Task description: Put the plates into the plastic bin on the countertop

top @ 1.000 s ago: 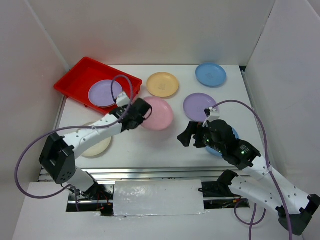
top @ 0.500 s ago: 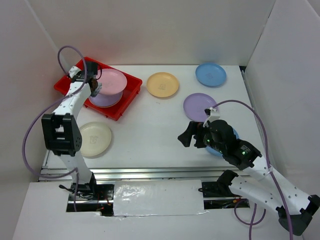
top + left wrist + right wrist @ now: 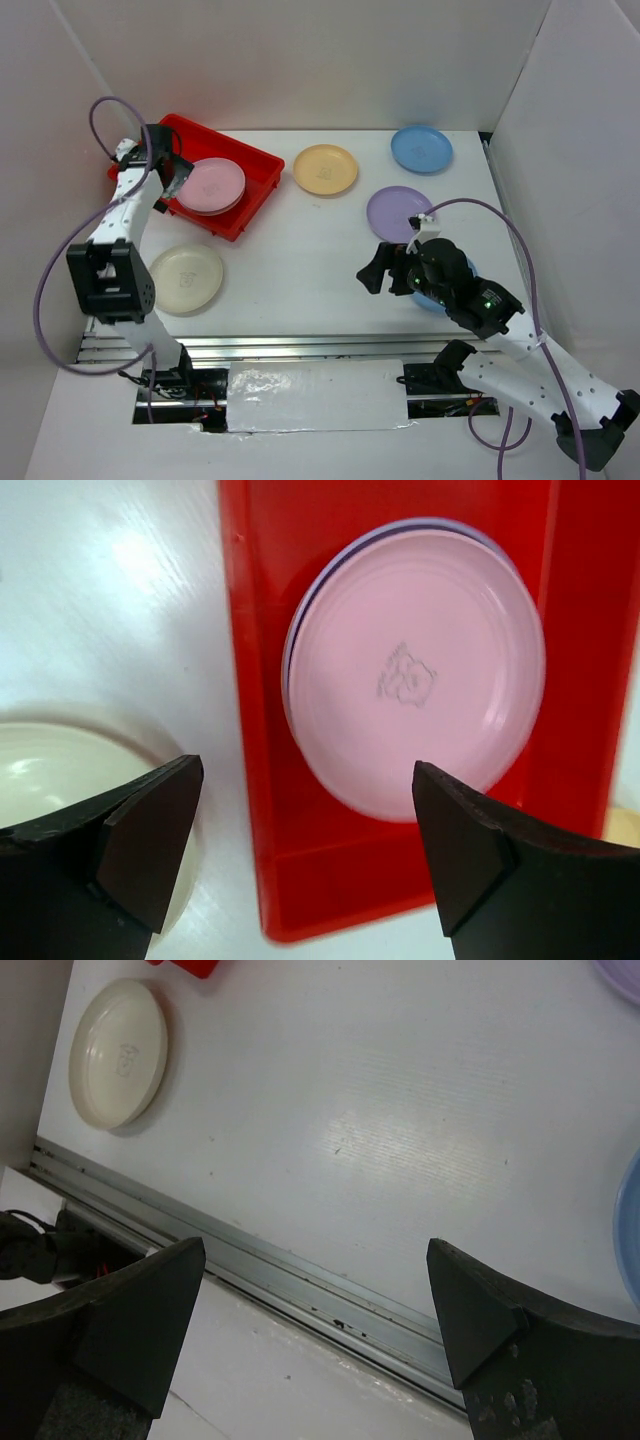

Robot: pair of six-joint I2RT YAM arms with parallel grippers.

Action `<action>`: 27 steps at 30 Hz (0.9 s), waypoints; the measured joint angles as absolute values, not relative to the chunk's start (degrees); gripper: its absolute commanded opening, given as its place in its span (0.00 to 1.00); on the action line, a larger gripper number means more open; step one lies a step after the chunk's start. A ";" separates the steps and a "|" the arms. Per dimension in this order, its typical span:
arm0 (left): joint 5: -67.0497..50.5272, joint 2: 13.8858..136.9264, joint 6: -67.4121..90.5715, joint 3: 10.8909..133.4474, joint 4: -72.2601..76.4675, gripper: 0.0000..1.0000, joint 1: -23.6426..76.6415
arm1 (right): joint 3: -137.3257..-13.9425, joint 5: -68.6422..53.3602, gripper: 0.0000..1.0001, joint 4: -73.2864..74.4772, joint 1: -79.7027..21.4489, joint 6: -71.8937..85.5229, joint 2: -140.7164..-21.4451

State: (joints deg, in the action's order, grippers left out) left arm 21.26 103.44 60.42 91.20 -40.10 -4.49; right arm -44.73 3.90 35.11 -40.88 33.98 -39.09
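The red plastic bin (image 3: 256, 166) stands at the back left of the countertop (image 3: 300, 270). In it a pink plate (image 3: 212, 183) lies on top of a purple plate (image 3: 420, 524). My left gripper (image 3: 170, 172) hovers over the bin's left side, open and holding nothing; in the left wrist view its fingers (image 3: 150, 830) frame the pink plate (image 3: 415, 675) and the bin's wall (image 3: 260, 780). On the countertop lie a cream plate (image 3: 187, 278), an orange-yellow plate (image 3: 325, 168), a blue plate (image 3: 421, 148) and a purple plate (image 3: 398, 212). My right gripper (image 3: 385, 270) is open and empty.
A second blue plate (image 3: 430, 297) lies mostly hidden under my right arm. A metal rail (image 3: 300, 1280) runs along the front edge, below my right gripper (image 3: 315, 1250). White walls close in the left, back and right sides.
My left arm carried the pink plate from the table's middle to the bin, then opened and let it go onto the purple plate. The right arm has not moved.
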 measured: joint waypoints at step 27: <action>18.04 45.67 64.99 35.75 -51.03 0.99 -5.34 | -51.75 -2.59 1.00 11.77 -55.02 39.81 -76.90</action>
